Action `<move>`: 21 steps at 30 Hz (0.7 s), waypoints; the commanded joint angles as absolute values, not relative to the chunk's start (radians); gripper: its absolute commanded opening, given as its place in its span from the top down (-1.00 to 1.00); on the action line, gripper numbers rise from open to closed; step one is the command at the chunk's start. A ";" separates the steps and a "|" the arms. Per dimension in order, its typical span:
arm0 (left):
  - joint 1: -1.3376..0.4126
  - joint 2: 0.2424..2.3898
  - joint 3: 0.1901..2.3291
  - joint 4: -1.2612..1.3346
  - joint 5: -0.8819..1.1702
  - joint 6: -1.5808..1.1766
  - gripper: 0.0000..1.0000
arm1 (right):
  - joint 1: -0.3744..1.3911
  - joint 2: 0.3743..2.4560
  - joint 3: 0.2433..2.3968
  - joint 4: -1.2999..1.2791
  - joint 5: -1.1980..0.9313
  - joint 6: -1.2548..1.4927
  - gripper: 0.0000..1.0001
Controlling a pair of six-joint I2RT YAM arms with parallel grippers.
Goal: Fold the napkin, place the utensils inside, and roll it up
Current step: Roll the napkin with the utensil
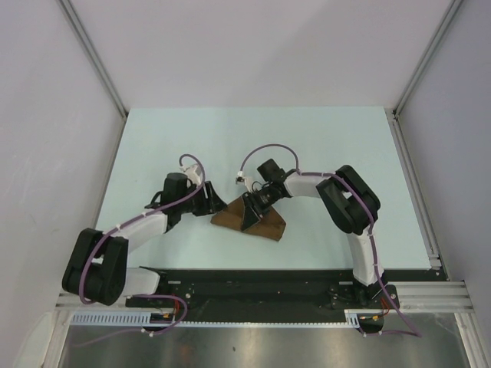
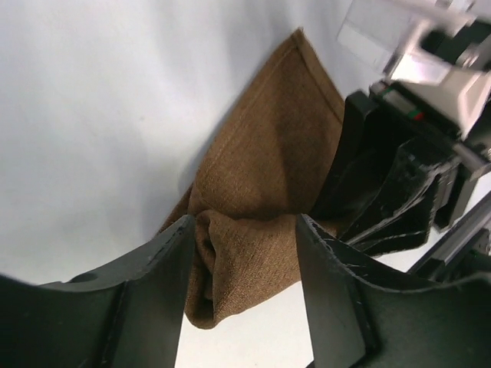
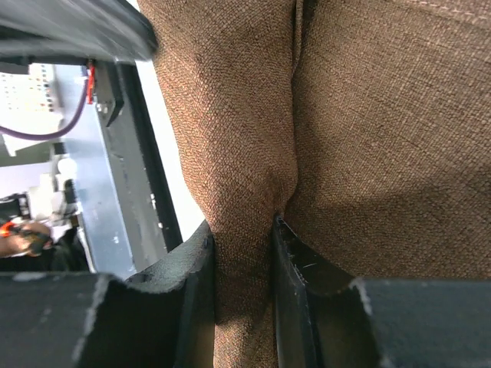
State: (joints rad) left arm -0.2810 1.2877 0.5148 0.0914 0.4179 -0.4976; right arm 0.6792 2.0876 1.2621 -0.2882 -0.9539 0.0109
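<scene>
Right gripper (image 3: 244,245) is clamped on the napkin (image 1: 275,228) mid-fold. Left gripper (image 2: 245,238) straddles its 9 o'clock end; it isn't gripping yet. Napkin runs 9-to-3.

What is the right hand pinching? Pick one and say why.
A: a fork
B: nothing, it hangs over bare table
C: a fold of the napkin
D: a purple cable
C: in the right wrist view the right hand has both fingers pressed against a raised ridge of the brown napkin, with cloth filling the gap between them.
</scene>
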 commanded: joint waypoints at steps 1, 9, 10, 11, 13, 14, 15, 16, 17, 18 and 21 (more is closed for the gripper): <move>-0.304 1.341 0.526 0.127 0.448 -0.508 -0.16 | 0.673 2.143 1.296 -0.368 -1.000 0.025 0.83; -0.327 1.408 0.523 0.144 0.437 -0.541 0.19 | 0.667 2.181 1.322 -0.394 -1.006 0.012 0.81; -0.327 1.414 0.520 0.147 0.437 -0.546 0.28 | 0.667 2.181 1.327 -0.396 -1.006 0.014 0.80; -0.327 1.419 0.520 0.150 0.437 -0.555 0.49 | 0.666 2.180 1.327 -0.396 -1.006 0.014 0.78; -0.325 1.440 0.525 0.153 0.437 -0.558 0.67 | 0.663 2.174 1.331 -0.396 -1.000 0.017 0.68; -0.327 1.450 0.528 0.150 0.434 -0.558 0.82 | 0.661 2.165 1.333 -0.396 -0.996 0.018 0.63; -0.327 1.457 0.529 0.140 0.431 -0.555 0.88 | 0.658 2.157 1.335 -0.397 -0.991 0.020 0.47; -0.327 1.472 0.538 0.137 0.430 -0.552 0.91 | 0.657 2.148 1.336 -0.399 -0.982 0.023 0.35; -0.325 1.479 0.543 0.130 0.425 -0.546 0.96 | 0.654 2.137 1.341 -0.399 -0.964 0.026 0.28; -0.327 1.485 0.548 0.118 0.423 -0.545 0.99 | 0.652 2.110 1.344 -0.403 -0.951 0.028 0.14; -0.327 1.512 0.568 0.100 0.425 -0.534 1.00 | 0.640 2.041 1.356 -0.413 -0.885 0.029 0.00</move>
